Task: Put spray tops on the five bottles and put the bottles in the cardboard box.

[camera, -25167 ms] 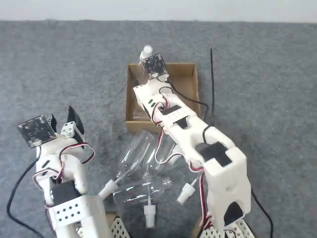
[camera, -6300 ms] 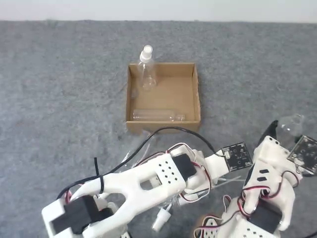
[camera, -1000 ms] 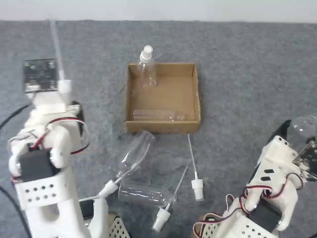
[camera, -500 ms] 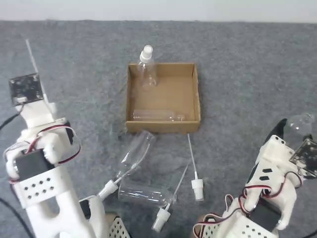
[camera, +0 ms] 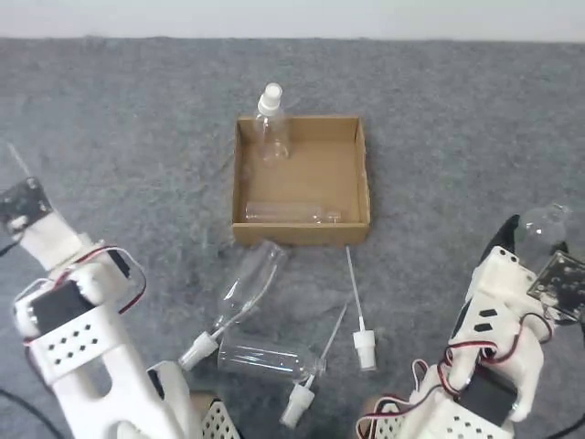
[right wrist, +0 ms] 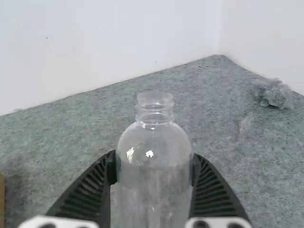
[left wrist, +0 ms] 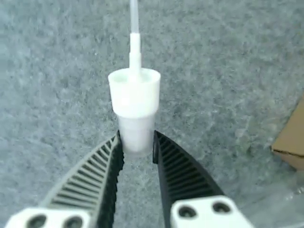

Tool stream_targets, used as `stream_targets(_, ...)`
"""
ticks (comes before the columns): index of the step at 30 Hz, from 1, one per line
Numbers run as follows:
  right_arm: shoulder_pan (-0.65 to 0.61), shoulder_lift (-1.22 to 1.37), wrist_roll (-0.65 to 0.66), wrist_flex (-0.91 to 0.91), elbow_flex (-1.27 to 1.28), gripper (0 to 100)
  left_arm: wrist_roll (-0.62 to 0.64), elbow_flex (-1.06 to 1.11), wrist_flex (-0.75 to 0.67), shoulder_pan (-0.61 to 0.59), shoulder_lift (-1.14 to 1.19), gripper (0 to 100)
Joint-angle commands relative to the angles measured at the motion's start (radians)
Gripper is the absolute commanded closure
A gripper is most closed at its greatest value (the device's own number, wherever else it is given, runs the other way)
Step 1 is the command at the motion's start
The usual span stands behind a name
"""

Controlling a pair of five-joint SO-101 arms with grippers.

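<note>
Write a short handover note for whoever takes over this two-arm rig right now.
Left gripper: shut on a spray top.
Right gripper: shut on an open bottle.
Cardboard box: capped bottle upright at the far wall, second bottle lying by the near wall.
Carpet: third bottle, fourth bottle, two loose tops.
Left: fit remaining tops, box three bottles.

Bright, even light, soft faint shadows on the carpet [camera: 457, 137], small white glints on the bottle [right wrist: 153, 161]
</note>
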Motion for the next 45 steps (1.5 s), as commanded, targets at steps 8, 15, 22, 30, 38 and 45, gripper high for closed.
stream_targets(8, -0.03, -0.019, 0.015, -0.021, 0.008, 94.0, 0.253, 0.252, -0.451, -0.009, -0.025, 99)
stream_targets(15, -0.03, -0.019, 0.015, -0.021, 0.008, 94.0, 0.322, 0.386, -0.721, -0.006, -0.025, 99)
stream_targets(22, -0.03, -0.019, 0.015, -0.021, 0.008, 94.0, 0.434, 0.395, -0.729, -0.003, -0.025, 99)
stream_targets(30, -0.031, -0.019, 0.04, -0.021, 0.008, 94.0, 0.479, 0.401, -0.727, -0.003, -0.017, 98)
stream_targets(38, -0.031, -0.019, 0.041, -0.021, 0.008, 94.0, 0.535, 0.41, -0.644, 0.043, -0.023, 67)
stream_targets(45, -0.031, -0.019, 0.041, -0.021, 0.008, 94.0, 0.534, 0.406, -0.631, 0.057, -0.025, 73)
